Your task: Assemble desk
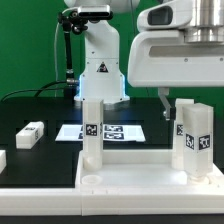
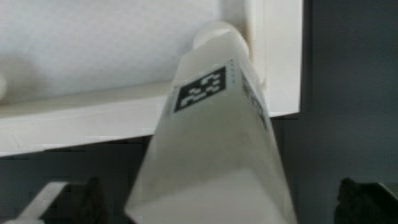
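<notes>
Wrist view: your hand [image 2: 214, 203] hangs open astride the upright leg [image 2: 214, 145], which stands straight beneath it, at the exterior view's right.

Black table [image 1: 45, 160], white desk top [image 1: 140, 172] in the foreground, loose leg [image 1: 30, 134] lying flat (tag showing), marker board [image 1: 120, 131] behind
</notes>
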Robot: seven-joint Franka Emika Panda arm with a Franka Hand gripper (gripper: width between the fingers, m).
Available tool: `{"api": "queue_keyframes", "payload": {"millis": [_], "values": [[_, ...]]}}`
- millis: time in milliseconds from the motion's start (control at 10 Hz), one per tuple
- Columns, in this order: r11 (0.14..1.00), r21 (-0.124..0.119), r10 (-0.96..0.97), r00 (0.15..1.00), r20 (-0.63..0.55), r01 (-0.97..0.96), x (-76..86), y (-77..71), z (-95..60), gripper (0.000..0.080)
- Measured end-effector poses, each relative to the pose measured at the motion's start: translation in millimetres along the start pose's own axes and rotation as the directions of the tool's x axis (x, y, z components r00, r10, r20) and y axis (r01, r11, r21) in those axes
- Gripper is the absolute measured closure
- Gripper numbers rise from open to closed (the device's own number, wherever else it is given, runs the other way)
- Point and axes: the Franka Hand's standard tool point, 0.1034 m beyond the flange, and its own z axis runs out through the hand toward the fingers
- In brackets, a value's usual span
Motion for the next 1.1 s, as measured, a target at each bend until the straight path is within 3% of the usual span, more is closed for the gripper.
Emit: {"api": "queue_keyframes", "payload": {"millis": [100, 400, 600, 700, 1100], "values": [[1.0, 0.008, -0.025, 1.0, -0.013, 0.025, 3.7, -2.6, -8.4, 0.015], [0.984, 0.001, -0.18, 0.984, -0.002, 0.18, 2.3, 2.0, -7.6, 0.015], [0.984, 0.059, -0.177, 0.978, 0.115, 0.171, -1.9, 7.7, -15.0, 0.015], [0.982, 0.072, -0.181, 0.976, 0.123, 0.173, 3.4, 8.3, -16.4, 0.015], [0.987, 0.056, -0.16, 0.977, 0.144, 0.153, -7.0, -3.7, 6.4, 0.015]]}}
